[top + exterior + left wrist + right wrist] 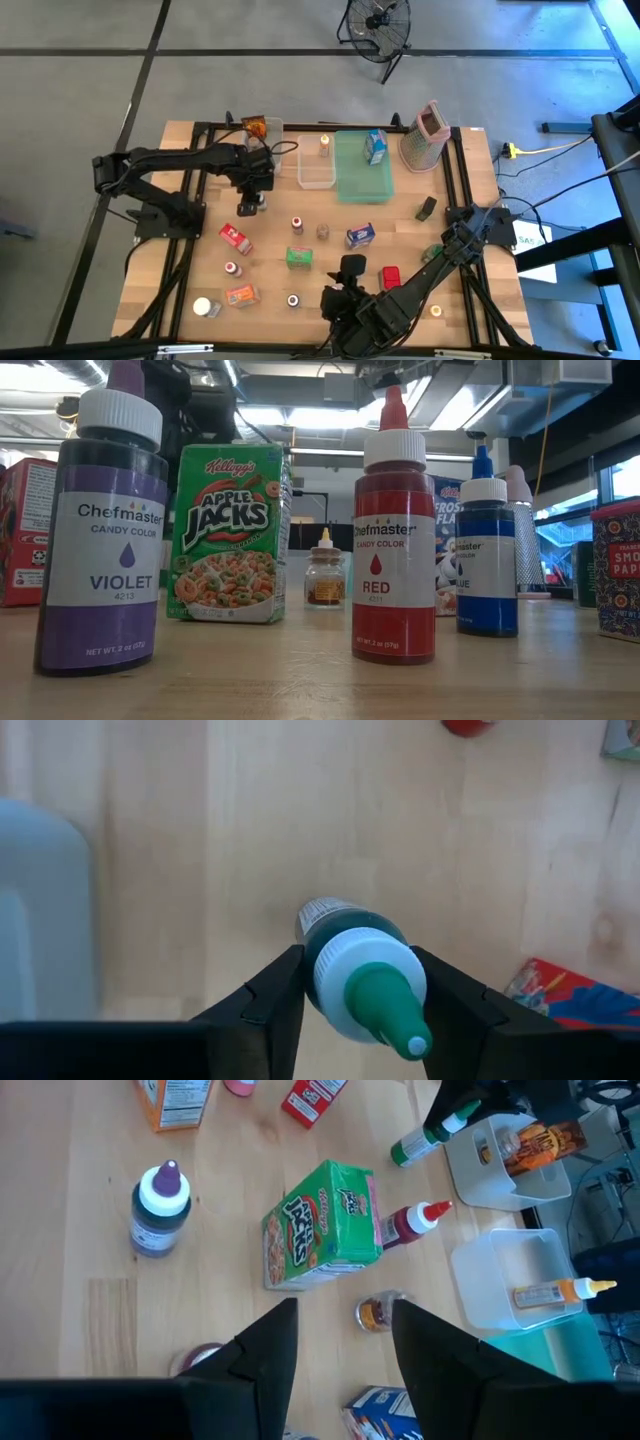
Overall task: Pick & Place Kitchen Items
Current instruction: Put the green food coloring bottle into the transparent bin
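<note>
Green-capped bottle (362, 982) is sitting pinched between our left gripper's (355, 995) jaws near the clear bins (316, 160). We are holding our right gripper (338, 1342) parted and empty above the Apple Jacks box (229, 532). We are reading Chefmaster Violet (102, 535) and Red (394, 540).

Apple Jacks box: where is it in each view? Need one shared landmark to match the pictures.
High view: Apple Jacks box lies centre-bottom of the table, just below the red bottle.
Low view: stands left of centre, behind the front bottles.
Left wrist view: not in it.
Right wrist view: mid-picture, just ahead of the fingers.
Landmark: the red bottle, next to the box in the high, low and right wrist views.
</note>
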Motion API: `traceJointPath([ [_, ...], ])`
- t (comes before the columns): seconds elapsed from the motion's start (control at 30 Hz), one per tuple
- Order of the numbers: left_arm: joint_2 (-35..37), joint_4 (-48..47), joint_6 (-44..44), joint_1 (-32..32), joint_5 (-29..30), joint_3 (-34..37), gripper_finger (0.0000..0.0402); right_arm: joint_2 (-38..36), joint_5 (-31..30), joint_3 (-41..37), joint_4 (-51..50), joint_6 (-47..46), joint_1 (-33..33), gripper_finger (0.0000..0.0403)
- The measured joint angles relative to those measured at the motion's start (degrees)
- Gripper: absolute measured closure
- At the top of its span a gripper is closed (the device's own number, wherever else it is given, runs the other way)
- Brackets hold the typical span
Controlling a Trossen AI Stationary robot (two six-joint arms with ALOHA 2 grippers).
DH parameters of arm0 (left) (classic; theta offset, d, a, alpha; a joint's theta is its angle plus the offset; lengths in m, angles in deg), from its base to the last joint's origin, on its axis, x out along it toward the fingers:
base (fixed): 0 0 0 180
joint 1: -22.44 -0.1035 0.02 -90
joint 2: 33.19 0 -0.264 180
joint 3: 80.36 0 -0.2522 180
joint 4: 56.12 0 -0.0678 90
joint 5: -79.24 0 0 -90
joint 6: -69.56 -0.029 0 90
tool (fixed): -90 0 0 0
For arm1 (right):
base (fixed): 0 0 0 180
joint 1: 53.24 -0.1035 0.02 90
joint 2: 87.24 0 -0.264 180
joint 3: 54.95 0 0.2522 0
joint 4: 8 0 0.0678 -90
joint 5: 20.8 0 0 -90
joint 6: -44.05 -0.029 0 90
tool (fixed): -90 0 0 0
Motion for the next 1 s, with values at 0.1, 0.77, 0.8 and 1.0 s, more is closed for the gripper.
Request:
traceJointPath([
  [0.1,0.00,-1.65,0.39,0.84,1.78,-1.61,0.0256,0.00,-0.01,0.00,-0.40,-0.08,-0.10,0.0238],
  [0.77,0.04,-14.43,-4.10,2.45,7.70,-25.83,0.0256,-0.02,-2.16,0.00,-0.59,-4.04,-1.43,0.0238],
  [0.8,0.04,-14.53,-4.70,1.90,7.20,-27.45,0.0256,-0.02,-2.46,0.00,-0.97,-4.02,-1.43,0.0238],
  [1.0,-3.29,-16.80,-7.53,-3.23,2.32,-36.66,0.0256,-0.02,-4.10,0.00,-1.42,-3.83,-1.43,0.0238],
])
